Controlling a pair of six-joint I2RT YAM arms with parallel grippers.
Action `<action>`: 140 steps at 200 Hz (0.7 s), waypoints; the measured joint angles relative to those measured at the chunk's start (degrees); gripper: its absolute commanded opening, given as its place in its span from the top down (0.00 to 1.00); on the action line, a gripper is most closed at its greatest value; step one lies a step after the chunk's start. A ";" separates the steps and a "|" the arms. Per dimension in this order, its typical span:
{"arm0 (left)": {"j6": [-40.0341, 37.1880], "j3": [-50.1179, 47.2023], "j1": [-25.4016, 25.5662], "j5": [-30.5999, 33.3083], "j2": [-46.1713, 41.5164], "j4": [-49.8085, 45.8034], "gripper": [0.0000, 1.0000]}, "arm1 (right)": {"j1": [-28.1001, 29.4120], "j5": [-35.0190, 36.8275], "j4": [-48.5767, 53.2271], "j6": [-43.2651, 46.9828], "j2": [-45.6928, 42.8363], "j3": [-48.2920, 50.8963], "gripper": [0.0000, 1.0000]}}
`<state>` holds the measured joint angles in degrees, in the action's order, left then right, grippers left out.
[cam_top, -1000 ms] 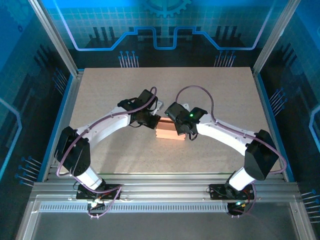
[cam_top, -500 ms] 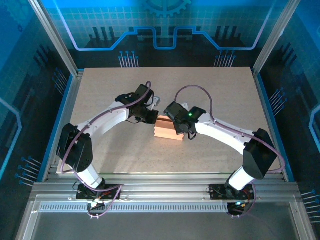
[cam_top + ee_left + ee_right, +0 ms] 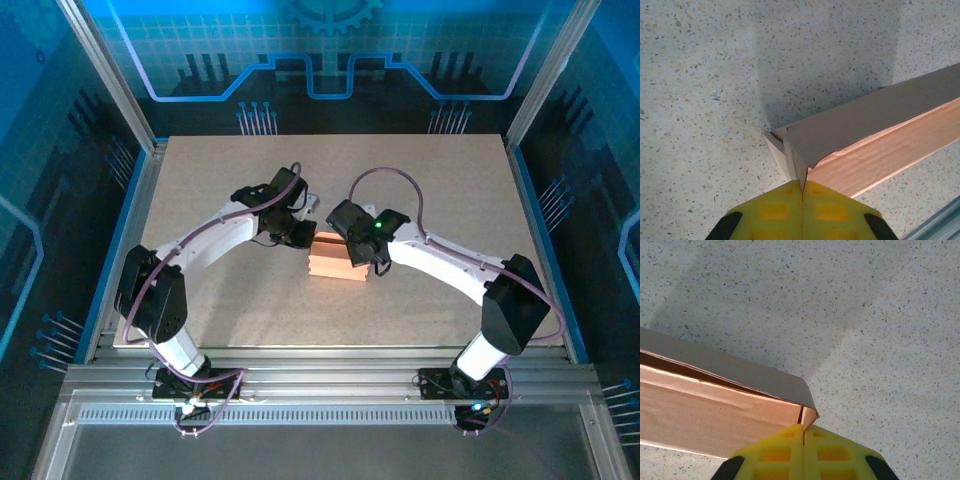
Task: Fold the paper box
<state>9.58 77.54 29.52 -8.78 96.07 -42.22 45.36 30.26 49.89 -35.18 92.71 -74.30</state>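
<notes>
Paper box (image 3: 335,262), salmon-orange, on speckled table (image 3: 430,180) about dead centre, long side running 9 to 3 in top view. Partly folded up. Left gripper (image 3: 304,239) at box's 10 o'clock corner, right gripper (image 3: 361,264) at its 3 o'clock end, both touching box. Left arm (image 3: 200,245) arcing in from 7 o'clock, right arm (image 3: 450,268) from 5 o'clock.

Left wrist view: yellow fingers (image 3: 775,210) of left gripper (image 3: 802,186) pressed together, no gap, tips right against box (image 3: 880,135) corner. Box stretching off toward 2 o'clock, shaded top panel over lighter side panel, small end flap poking out at 11 o'clock of tips. Pinching cardboard or just touching it: cannot tell.

Right wrist view: right gripper (image 3: 803,429) likewise fully closed, tips against box (image 3: 705,410) corner. Box running out toward 9 o'clock, dark slit under top panel, so top not seated flat. Bare table (image 3: 880,315) from 12 to 3 o'clock.
</notes>
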 measured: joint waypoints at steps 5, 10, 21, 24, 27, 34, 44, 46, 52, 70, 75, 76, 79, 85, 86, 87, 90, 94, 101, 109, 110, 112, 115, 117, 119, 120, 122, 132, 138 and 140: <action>0.59 0.00 -0.20 -0.31 0.04 0.00 1.00 | -0.04 -0.22 0.04 0.00 0.07 -0.07 1.00; 0.96 0.02 -0.39 -0.57 0.13 0.00 1.00 | -0.07 -0.33 0.02 0.00 0.11 -0.09 1.00; 1.55 0.24 -0.90 -1.38 0.42 -0.07 1.00 | -0.07 -0.37 0.02 0.00 0.22 -0.15 1.00; 1.66 0.35 -0.98 -1.62 0.52 -0.09 1.00 | -0.07 -0.39 0.02 0.02 0.28 -0.20 1.00; 1.90 0.46 -1.09 -1.64 0.61 -0.13 1.00 | -0.07 -0.48 0.00 0.02 0.33 -0.28 1.00; 2.19 0.72 -1.31 -1.84 0.76 -0.24 1.00 | -0.07 -0.61 -0.07 0.00 0.39 -0.39 1.00; 2.51 1.09 -1.57 -2.23 0.96 -0.48 1.00 | -0.07 -0.70 -0.13 0.02 0.55 -0.44 1.00; 2.54 1.18 -1.62 -2.27 0.96 -0.55 1.00 | -0.07 -0.70 -0.15 0.02 0.55 -0.46 1.00; 2.56 1.40 -1.64 -2.47 1.05 -0.79 1.00 | -0.07 -0.76 -0.17 0.00 0.66 -0.46 1.00; 2.58 2.27 -1.68 -3.06 1.49 -1.57 1.00 | -0.09 -0.70 0.09 0.00 1.09 -0.70 1.00; 2.58 2.54 -1.73 -3.10 1.62 -1.79 1.00 | -0.13 -0.72 0.24 0.00 1.18 -0.83 1.00; 2.58 2.62 -1.73 -3.15 1.68 -1.92 1.00 | -0.15 -0.72 0.26 0.00 1.18 -0.90 1.00; 2.58 2.78 -1.73 -3.17 1.79 -2.08 1.00 | -0.20 -0.76 0.46 0.00 1.25 -1.03 1.00; 2.56 3.15 -1.79 -3.23 2.03 -2.43 1.00 | -0.37 -0.83 0.66 0.00 1.31 -1.25 1.00; 2.56 3.19 -1.79 -3.26 2.05 -2.49 1.00 | -0.42 -0.92 0.70 0.00 1.33 -1.29 1.00; 2.56 3.26 -1.81 -3.28 2.10 -2.51 1.00 | -0.42 -0.94 0.70 0.02 1.36 -1.31 1.00; 2.56 3.41 -1.84 -3.32 2.21 -2.69 1.00 | -0.48 -1.03 0.74 0.02 1.38 -1.38 1.00; 2.56 3.61 -1.86 -3.34 2.34 -2.78 1.00 | -0.63 -1.18 0.85 0.02 1.40 -1.46 1.00; 2.56 3.78 -1.95 -3.48 2.51 -2.89 1.00 | -0.92 -1.62 0.94 0.02 1.46 -1.62 1.00; 2.56 3.91 -1.99 -3.58 2.60 -3.06 1.00 | -1.29 -2.14 1.18 0.04 1.49 -1.90 1.00; 2.56 3.91 -1.99 -3.61 2.62 -3.08 1.00 | -1.31 -2.23 1.18 0.02 1.49 -1.92 1.00; 2.56 3.93 -1.99 -3.61 2.62 -3.15 1.00 | -1.40 -2.27 1.16 0.04 1.49 -1.95 1.00; 2.54 3.98 -1.99 -3.67 2.62 -3.21 1.00 | -1.55 -2.43 1.16 0.04 1.49 -2.01 1.00; 2.54 3.98 -1.99 -3.69 2.62 -3.23 1.00 | -1.57 -2.51 1.18 0.04 1.49 -2.03 1.00; 2.54 3.98 -1.99 -3.72 2.62 -3.26 1.00 | -1.57 -2.62 1.22 0.04 1.49 -2.08 1.00; 2.54 3.98 -1.99 -3.74 2.62 -3.28 1.00 | -1.60 -2.67 1.27 0.04 1.51 -2.08 1.00; 2.54 3.98 -1.99 -3.74 2.62 -3.32 1.00 | -1.68 -2.73 1.29 0.02 1.49 -2.10 1.00; 2.51 4.04 -1.99 -3.76 2.67 -3.61 1.00 | -1.92 -3.15 1.36 0.02 1.49 -2.16 1.00; 2.51 4.07 -1.99 -3.76 2.67 -3.67 1.00 | -1.95 -3.39 1.36 0.02 1.49 -2.21 1.00; 2.51 4.07 -1.99 -3.74 2.69 -3.72 1.00 | -1.97 -3.41 1.33 0.02 1.49 -2.23 1.00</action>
<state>12.10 81.60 27.53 -12.51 98.76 -45.93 43.40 26.85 51.22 -35.16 94.19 -76.53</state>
